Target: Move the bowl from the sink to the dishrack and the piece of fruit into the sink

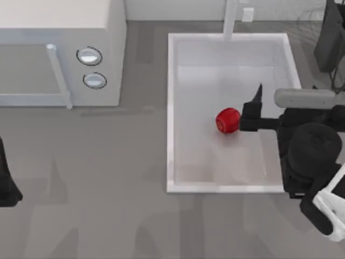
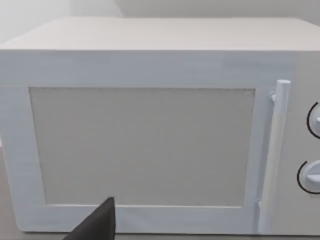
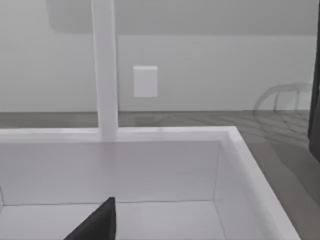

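Piece of fruit (image 1: pixel 228 120) lying inside the sink (image 1: pixel 171 108), right of middle. Right gripper (image 1: pixel 249 112) reaching in, touching or just beside it; not gripping it. Left arm parked at table's left edge.

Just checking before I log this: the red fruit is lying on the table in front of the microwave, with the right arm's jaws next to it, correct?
Not quite. The red fruit is lying inside the sink, not on the table in front of the microwave. The top view shows it on the basin floor. The right gripper is indeed right beside it.
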Controlling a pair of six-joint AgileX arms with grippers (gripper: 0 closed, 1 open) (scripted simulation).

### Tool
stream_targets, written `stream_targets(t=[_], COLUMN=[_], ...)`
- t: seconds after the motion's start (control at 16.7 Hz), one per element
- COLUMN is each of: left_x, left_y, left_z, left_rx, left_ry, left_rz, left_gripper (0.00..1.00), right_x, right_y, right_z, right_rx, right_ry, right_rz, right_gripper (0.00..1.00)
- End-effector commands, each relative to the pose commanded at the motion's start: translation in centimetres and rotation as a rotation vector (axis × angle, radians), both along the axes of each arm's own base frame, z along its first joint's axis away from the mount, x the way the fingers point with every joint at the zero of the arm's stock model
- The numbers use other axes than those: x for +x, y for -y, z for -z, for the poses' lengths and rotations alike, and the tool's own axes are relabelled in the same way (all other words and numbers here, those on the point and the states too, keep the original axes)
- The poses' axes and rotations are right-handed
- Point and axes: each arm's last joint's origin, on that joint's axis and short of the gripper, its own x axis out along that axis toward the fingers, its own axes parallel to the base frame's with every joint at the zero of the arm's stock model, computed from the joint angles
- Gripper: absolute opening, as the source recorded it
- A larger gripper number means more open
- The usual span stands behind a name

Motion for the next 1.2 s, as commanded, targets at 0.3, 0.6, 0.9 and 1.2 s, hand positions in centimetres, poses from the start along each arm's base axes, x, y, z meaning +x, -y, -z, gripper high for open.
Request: stream_targets(t=[0.3,0.6,0.9,1.2], left_x=[0.0,0.0,0.0,0.0], left_y=[0.0,0.0,0.0,0.0], left_z=[0.0,0.0,0.0,0.0], left_rx=[0.0,0.0,0.0,0.0], left_ry=[0.0,0.0,0.0,0.0], left_rz=[0.0,0.0,0.0,0.0], left_gripper=[1.0,1.0,1.0,1.0], right_x=[-1.6,-8.4,-14.6,-16.9], right_y=[7.6,13.3,14.9,14.7], right_z=[-4.7,-8.5,-8.0,-7.6], right_rx=[-0.024,-0.009,0.009,0.017], right_ry=[-0.103,-0.139,-0.099,-0.002], right_rz=[0.101,0.124,0.053,-0.044], right_gripper=[1.0,1.0,1.0,1.0])
